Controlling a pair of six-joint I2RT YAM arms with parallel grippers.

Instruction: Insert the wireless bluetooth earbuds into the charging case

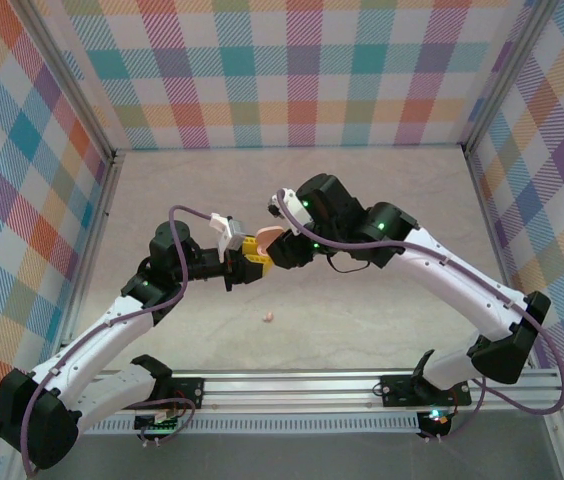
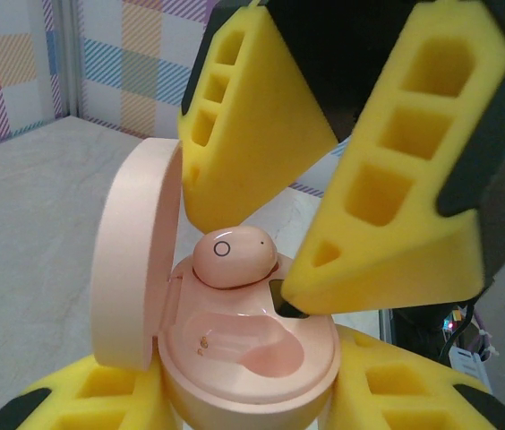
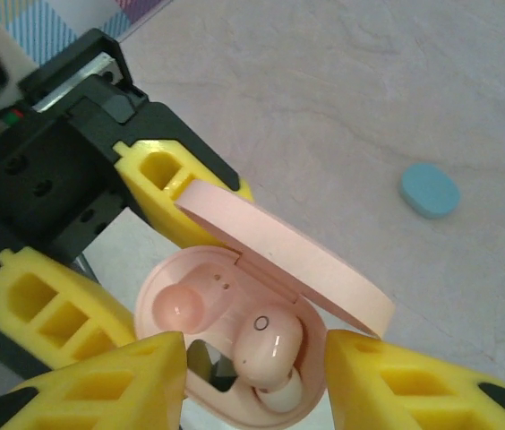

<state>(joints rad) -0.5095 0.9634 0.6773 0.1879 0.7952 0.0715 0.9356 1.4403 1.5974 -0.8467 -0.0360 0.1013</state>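
The pink charging case (image 2: pixel 261 376) stands open with its lid (image 2: pixel 132 260) swung to the back, and my left gripper (image 2: pixel 243 408) is shut on its base. A pale pink earbud (image 2: pixel 235 257) rests in the far slot, tilted, its white tip showing in the right wrist view. The near slot (image 2: pixel 248 345) holds nothing. My right gripper (image 3: pixel 254 381) hangs open just over the case, one yellow finger (image 2: pixel 387 179) on each side of that earbud (image 3: pixel 270 345), with gaps. A second pink earbud (image 1: pixel 268 317) lies on the table in front of the grippers.
A small light blue rounded piece (image 3: pixel 430 190) lies on the table beyond the case; I cannot tell whether it is a bud or a case. Checked walls (image 1: pixel 282 70) enclose the table, and a metal rail (image 1: pixel 292 390) runs along the near edge.
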